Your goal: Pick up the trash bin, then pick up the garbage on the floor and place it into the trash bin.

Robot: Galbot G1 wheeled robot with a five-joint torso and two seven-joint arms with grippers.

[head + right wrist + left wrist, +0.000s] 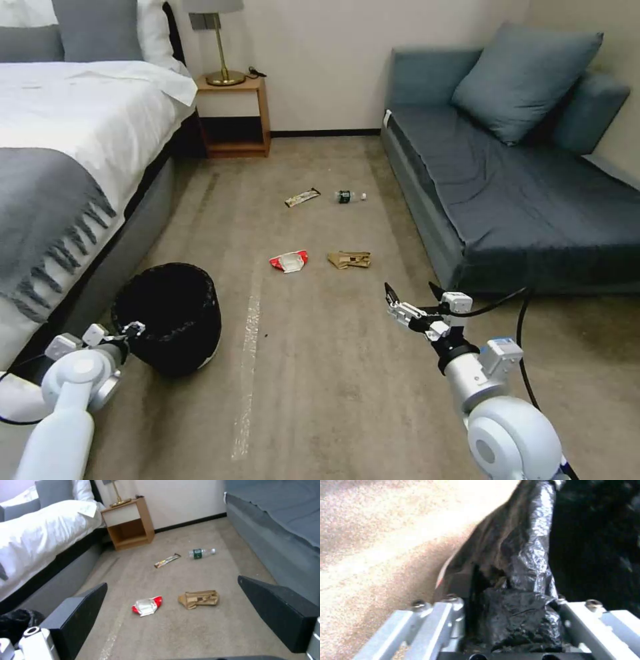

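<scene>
The bin's rim and wall, with the black plastic bag [523, 585] over them, are between the fingers of the left gripper [133, 329]; the jaws stand to either side of the bin's edge, and whether they yet press the hard wall firmly cannot be told. Risk, as a judgement: if the wall is not held firmly, a lift could pull the liner free or let the trash bin [170, 320] tilt and drop; a grip on one side of the rim may also leave it hanging askew, so that litter misses the mouth.

The bin stands on the carpet [320, 373] directly ahead of the left gripper, in contact with it, beside the bed [67, 167].

The right gripper [413, 299] hangs above the floor with its jaws wide apart, holding nothing; just beyond it lie the red-and-white wrapper [146, 605] and the brown paper [199, 599]; farther ahead lie the long wrapper [167, 560] and the small bottle [201, 553], all well apart from the bin.
</scene>
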